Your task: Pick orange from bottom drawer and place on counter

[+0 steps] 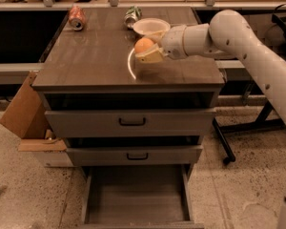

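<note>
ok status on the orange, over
Gripper shut on the orange, low over the counter, right of centre. Bottom drawer open. White bowl close behind the gripper; watch it on release.
</note>
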Robot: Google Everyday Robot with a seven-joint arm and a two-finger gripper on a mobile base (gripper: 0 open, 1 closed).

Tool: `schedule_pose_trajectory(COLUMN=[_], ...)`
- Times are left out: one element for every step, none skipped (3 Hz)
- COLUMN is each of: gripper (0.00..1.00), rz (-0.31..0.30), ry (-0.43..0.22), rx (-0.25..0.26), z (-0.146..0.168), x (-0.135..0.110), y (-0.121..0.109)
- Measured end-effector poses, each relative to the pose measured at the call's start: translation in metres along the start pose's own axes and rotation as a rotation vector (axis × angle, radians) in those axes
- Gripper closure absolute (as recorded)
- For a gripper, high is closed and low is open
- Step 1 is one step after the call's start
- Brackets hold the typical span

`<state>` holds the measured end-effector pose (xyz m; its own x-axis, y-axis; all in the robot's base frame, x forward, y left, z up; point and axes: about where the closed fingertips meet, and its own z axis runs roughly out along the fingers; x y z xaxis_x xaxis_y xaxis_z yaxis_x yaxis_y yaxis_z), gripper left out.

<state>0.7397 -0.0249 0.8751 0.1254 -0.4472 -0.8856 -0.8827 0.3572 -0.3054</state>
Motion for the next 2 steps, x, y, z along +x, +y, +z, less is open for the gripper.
schedule_pose_trajectory(gripper=[1.0,0.86], rz=[0.041,0.067], ry=[0.026,0.045], rx=[-0.005,-0.015], z=[0.0105,0.0183], x=[0.0101,0.0183], y=[-0.0116,-0.0184])
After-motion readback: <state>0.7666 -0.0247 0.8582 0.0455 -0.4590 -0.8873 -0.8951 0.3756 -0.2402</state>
